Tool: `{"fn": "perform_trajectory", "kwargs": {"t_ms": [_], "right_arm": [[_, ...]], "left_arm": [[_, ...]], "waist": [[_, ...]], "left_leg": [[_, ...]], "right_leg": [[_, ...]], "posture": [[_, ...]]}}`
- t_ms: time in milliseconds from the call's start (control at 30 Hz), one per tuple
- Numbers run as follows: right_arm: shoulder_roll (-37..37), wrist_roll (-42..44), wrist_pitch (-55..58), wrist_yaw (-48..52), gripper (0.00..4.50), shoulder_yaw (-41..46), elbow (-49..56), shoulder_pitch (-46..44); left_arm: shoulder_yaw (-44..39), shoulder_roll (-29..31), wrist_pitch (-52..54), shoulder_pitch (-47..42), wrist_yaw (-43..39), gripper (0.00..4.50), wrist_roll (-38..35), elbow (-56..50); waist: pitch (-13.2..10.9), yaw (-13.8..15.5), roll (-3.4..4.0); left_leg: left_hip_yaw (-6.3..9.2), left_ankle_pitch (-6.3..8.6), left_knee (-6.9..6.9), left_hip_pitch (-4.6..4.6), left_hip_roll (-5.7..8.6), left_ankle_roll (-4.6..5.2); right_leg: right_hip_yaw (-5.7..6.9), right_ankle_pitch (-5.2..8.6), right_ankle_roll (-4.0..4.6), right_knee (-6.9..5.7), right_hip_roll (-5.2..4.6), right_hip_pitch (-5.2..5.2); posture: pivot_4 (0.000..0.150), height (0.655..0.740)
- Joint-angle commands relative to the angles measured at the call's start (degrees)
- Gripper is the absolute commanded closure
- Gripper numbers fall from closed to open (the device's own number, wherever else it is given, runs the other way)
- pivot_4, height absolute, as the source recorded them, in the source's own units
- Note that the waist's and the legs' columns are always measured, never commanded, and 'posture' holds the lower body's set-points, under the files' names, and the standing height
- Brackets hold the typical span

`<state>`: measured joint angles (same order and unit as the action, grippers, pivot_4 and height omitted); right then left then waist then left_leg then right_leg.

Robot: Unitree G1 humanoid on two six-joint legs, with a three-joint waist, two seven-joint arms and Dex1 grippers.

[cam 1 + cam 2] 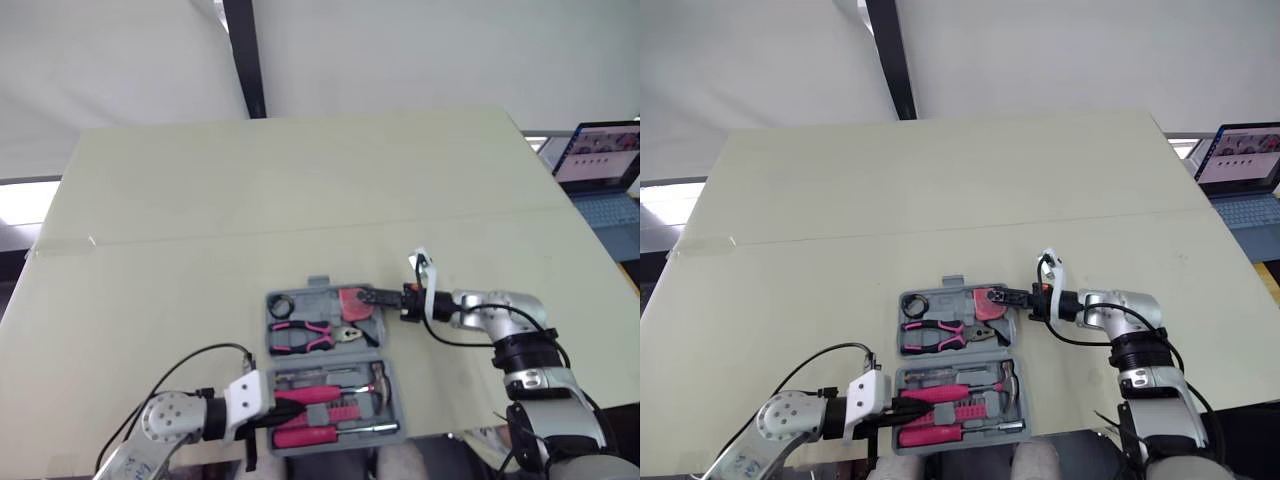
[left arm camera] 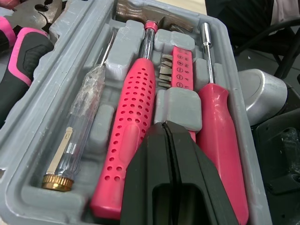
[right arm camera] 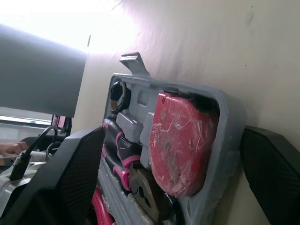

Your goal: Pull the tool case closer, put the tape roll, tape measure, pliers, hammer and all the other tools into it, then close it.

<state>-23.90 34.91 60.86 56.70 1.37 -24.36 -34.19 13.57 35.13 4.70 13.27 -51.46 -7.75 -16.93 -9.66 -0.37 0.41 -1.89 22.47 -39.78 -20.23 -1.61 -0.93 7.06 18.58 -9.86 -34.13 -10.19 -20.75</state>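
One tool case [image 3: 229, 122], laid open; tape roll [image 1: 279, 305], pliers [image 1: 310, 336], tape measure [image 3: 180, 143], hammer [image 2: 133, 122] seated, one each. Left gripper [image 2: 166, 126] clenched, nothing held; right gripper [image 1: 378, 299] spread astride its end.

Pale cream rectangular tabletop [image 1: 300, 190], faint seam across; plain white backdrop [image 1: 450, 50] behind, black vertical post [image 1: 245, 55] splitting it; open lit laptop [image 1: 600, 150] (far right edge).

Head views: bright, even, diffuse light over the pale surface [image 1: 200, 200], with only faint shadow hugging the tool case [image 1: 330, 365]. Right wrist view: blown-out white glare across the far surface, small glints on the wrapped tape measure [image 3: 180, 145]. Left wrist view: soft highlights on the pink handle of the hammer [image 2: 133, 122]; left pincer [image 2: 167, 129] a dark, unlit foreground.
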Motion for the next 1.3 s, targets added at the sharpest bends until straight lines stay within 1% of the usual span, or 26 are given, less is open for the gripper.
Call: {"fn": "perform_trajectory", "kwargs": {"t_ms": [33,200,300,500,600,667,700,767,833,867,900,933,1000,1067,1167,1200,1300], "right_arm": [[-0.4,4.5,3.3,0.1,0.01,3.0,8.5,0.9],[-1.2,7.4,7.0,-1.4,0.01,5.3,16.5,3.3],[-1.9,10.3,10.1,-2.5,0.01,6.4,23.1,5.0],[-4.9,21.0,19.5,-6.4,0.01,12.6,40.1,10.3],[-6.1,26.6,23.5,-8.9,0.01,14.8,47.2,13.9],[-8.1,30.9,25.6,-10.1,0.01,16.9,51.4,16.4],[-9.4,33.5,26.5,-10.7,0.01,18.6,52.9,17.7],[-12.8,37.7,27.8,-11.8,0.01,21.4,55.2,20.5],[-16.0,40.3,27.4,-12.8,0.01,23.0,56.9,23.5],[-17.1,41.1,26.5,-13.5,0.01,23.5,57.4,24.8],[-18.0,41.0,25.3,-14.1,0.01,23.7,57.8,25.9],[-19.1,38.9,23.0,-13.8,0.01,23.4,58.7,27.2],[-20.6,31.7,16.0,-13.3,0.01,22.2,58.7,29.5],[-22.2,26.7,10.6,-12.2,0.01,20.4,58.0,31.5],[-25.6,18.3,2.0,-9.2,0.01,16.8,57.4,35.0],[-26.8,16.0,-0.7,-7.7,0.01,15.8,56.6,36.5],[-29.5,9.4,-8.4,-4.4,0.01,13.4,54.3,40.6]], "left_arm": [[0.3,0.5,-0.1,-0.3,0.1,4.5,0.6,0.6],[-0.3,0.4,0.9,-1.1,0.4,4.5,0.3,0.6],[-1.6,0.0,2.8,-1.2,1.5,4.5,-0.7,-1.2],[-6.5,-0.1,11.1,2.2,6.1,4.5,-4.0,-11.6],[-12.1,0.9,17.6,6.7,8.7,4.5,-7.2,-19.7],[-19.0,2.7,24.0,12.0,8.6,4.5,-13.0,-27.8],[-24.7,3.6,28.3,16.0,8.1,4.5,-17.9,-32.6],[-39.3,5.2,35.3,27.9,4.2,4.5,-28.0,-40.2],[-52.2,5.3,38.1,38.9,-1.1,4.5,-32.1,-41.4],[-56.2,5.1,37.9,42.2,-3.5,4.5,-33.3,-40.0],[-58.4,5.2,36.9,44.0,-5.1,4.5,-33.1,-37.7],[-58.3,5.3,33.0,44.6,-5.8,4.5,-29.0,-34.8],[-54.9,5.2,26.5,39.2,-4.0,4.5,-23.3,-27.9],[-51.7,5.2,23.8,34.5,-2.5,4.5,-20.9,-23.9],[-45.3,5.3,20.2,27.8,0.9,4.5,-15.3,-19.6],[-42.2,5.3,19.0,23.9,2.3,4.5,-13.1,-17.3],[-35.8,4.0,18.1,15.0,5.7,4.5,-10.7,-12.5]], "waist": [[0.0,0.1,0.03],[0.0,0.2,0.03],[0.0,0.2,0.05],[0.0,0.3,0.05],[0.0,0.4,0.05],[0.0,0.4,0.03],[-0.1,0.4,0.01],[-0.1,0.4,-0.09],[-0.2,0.5,-0.23],[-0.2,0.9,-0.2],[-0.2,1.3,-0.16],[-0.2,1.9,-0.13],[-0.1,2.9,0.17],[-0.1,3.4,0.17],[0.0,3.3,0.1],[0.0,3.2,0.03],[0.0,3.2,-0.08]], "left_leg": [[0.0,0.0,0.0,0.0,0.0,0.0],[0.0,0.0,0.01,0.0,0.0,0.0],[0.0,0.0,0.02,0.0,0.0,0.0],[0.02,0.0,0.01,-0.03,-0.01,0.0],[0.02,0.01,0.04,-0.03,-0.01,0.0],[0.02,0.01,0.09,-0.01,-0.01,-0.01],[0.01,0.01,0.09,-0.05,-0.01,-0.01],[0.0,0.03,0.1,-0.07,-0.03,-0.02],[-0.02,0.05,0.09,-0.1,-0.05,-0.01],[-0.02,0.07,0.1,-0.06,-0.04,-0.01],[-0.06,0.09,0.08,-0.01,-0.03,0.01],[-0.07,0.09,0.04,0.02,-0.03,0.01],[-0.05,0.11,-0.03,0.03,-0.02,0.0],[-0.07,0.13,-0.06,0.02,0.01,0.0],[-0.11,0.17,-0.04,0.01,0.0,0.05],[-0.14,0.19,-0.06,0.0,0.01,0.08],[-0.19,0.2,-0.05,0.02,0.01,0.1]], "right_leg": [[0.0,0.0,0.0,0.0,0.0,-0.01],[0.0,0.0,0.0,0.0,0.0,-0.01],[0.0,0.0,0.0,0.0,0.0,-0.01],[-0.02,0.0,0.0,0.0,-0.01,-0.02],[-0.03,0.0,0.0,0.03,-0.01,-0.01],[-0.04,0.0,0.0,0.05,-0.01,-0.01],[-0.04,0.0,0.0,0.05,-0.01,-0.05],[-0.08,0.0,0.0,0.1,0.0,-0.05],[-0.09,0.01,0.01,0.16,0.01,-0.05],[-0.08,0.0,0.02,0.25,0.02,0.05],[-0.09,0.0,0.01,0.29,0.02,0.08],[-0.12,0.0,0.03,0.27,0.02,0.08],[-0.12,0.03,0.1,0.37,0.01,0.07],[-0.21,0.04,0.13,0.32,0.01,0.02],[-0.23,-0.03,0.14,0.21,0.03,0.04],[-0.23,-0.04,0.13,0.23,0.03,0.04],[-0.22,-0.07,0.07,0.25,0.04,0.05]], "posture": [[0.15,0.74],[0.15,0.74],[0.15,0.74],[0.15,0.74],[0.15,0.74],[0.15,0.74],[0.15,0.74],[0.15,0.74],[0.15,0.74],[0.15,0.74],[0.15,0.74],[0.15,0.74],[0.15,0.74],[0.15,0.74],[0.15,0.74],[0.15,0.74],[0.15,0.74]]}}
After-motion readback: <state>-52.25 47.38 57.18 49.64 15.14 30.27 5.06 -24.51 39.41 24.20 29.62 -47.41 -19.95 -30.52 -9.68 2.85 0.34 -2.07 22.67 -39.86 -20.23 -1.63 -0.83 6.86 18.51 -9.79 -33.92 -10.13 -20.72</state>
